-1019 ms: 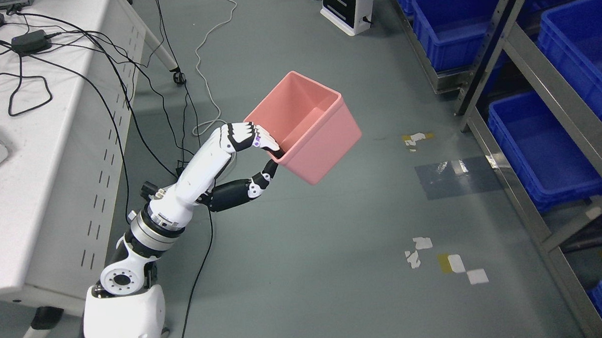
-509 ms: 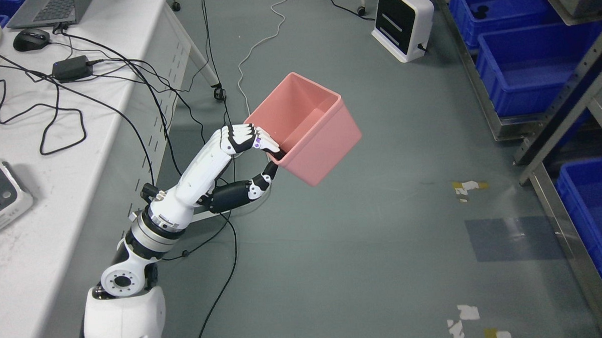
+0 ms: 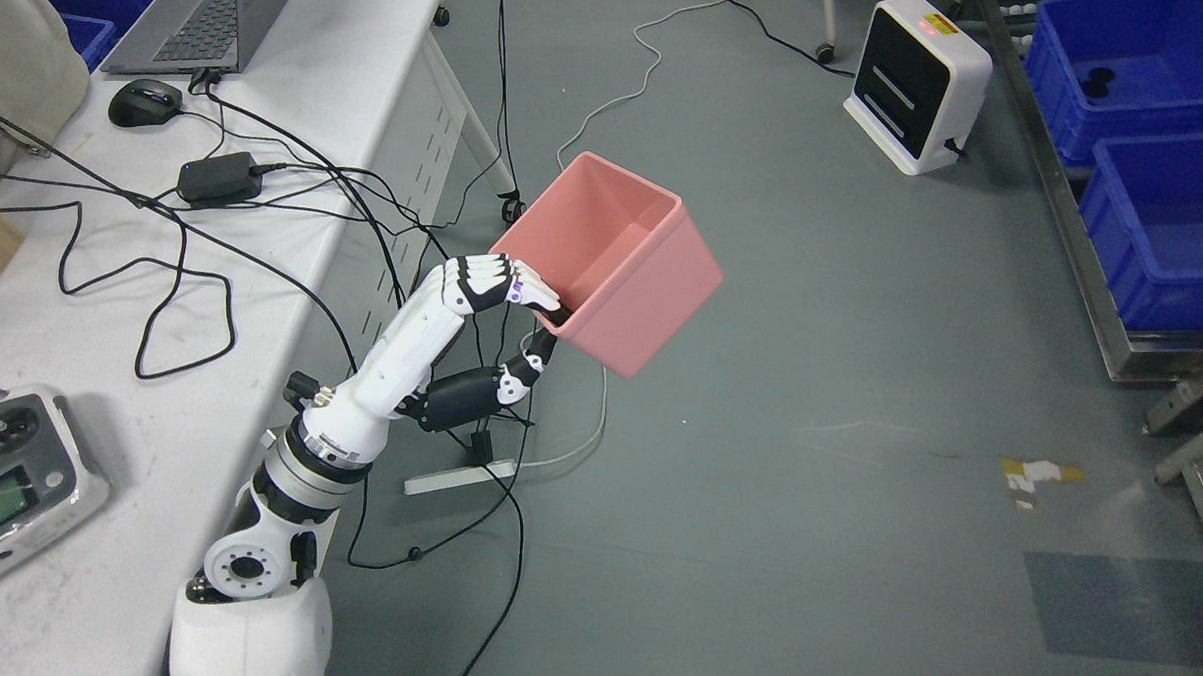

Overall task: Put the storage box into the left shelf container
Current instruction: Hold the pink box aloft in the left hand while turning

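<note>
Our left hand [image 3: 501,316] pinches the near rim of an open pink plastic storage box [image 3: 614,263], held tilted over the grey floor [image 3: 766,472]. Blue plastic shelf bins [image 3: 1158,228] sit well apart, toward the right edge.

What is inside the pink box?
The pink box looks empty: bare walls and some floor show. The left robot hand grips its near rim, which hides the near bottom corner.

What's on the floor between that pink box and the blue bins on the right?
In the head view, mostly bare grey floor separates the pink box from the blue bins. A white-and-black device stands farther back, off that line.
</note>
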### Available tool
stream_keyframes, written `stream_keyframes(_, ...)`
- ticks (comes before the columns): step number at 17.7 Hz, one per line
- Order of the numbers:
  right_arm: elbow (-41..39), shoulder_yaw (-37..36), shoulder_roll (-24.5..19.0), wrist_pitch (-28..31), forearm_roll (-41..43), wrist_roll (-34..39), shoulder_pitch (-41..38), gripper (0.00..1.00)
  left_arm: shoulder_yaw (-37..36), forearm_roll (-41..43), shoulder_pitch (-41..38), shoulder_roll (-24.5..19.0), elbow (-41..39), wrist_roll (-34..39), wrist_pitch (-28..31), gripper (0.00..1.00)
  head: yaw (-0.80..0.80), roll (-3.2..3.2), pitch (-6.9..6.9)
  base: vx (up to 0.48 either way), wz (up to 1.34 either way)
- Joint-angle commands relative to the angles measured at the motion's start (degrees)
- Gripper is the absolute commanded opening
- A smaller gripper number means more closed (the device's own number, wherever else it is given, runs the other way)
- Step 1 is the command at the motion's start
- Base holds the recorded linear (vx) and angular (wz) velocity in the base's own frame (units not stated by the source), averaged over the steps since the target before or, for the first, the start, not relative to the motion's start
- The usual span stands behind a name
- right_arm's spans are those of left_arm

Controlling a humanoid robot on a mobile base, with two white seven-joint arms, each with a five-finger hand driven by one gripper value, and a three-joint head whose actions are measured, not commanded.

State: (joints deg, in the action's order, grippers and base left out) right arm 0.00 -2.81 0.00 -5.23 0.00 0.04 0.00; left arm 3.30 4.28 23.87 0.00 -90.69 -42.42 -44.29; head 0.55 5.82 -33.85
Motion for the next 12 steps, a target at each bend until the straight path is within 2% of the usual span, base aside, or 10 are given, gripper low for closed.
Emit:
stream_keyframes(1, -1.0, 0.0, 1.0, 0.0, 0.2, 0.0, -0.4, 1.00, 0.0, -0.1, -0.1, -1.0, 0.1, 0.0, 0.0, 0.03, 0.00, 0.00, 0.00, 0.303, 0.22)
stream_keyframes(7, -1.0, 0.0, 1.0, 0.0, 0.2, 0.0, -0.4, 1.00, 0.0, -0.1, -0.1, -1.0, 0.1, 0.0, 0.0, 0.03, 0.00, 0.00, 0.00, 0.361, 0.07)
stream_keyframes(12, -1.0, 0.0, 1.0, 0.0, 0.2, 0.0, -0.4, 1.00, -0.7, -0.1, -0.7, -1.0, 0.1, 0.0, 0.0, 0.03, 0.00, 0.00, 0.00, 0.368, -0.35)
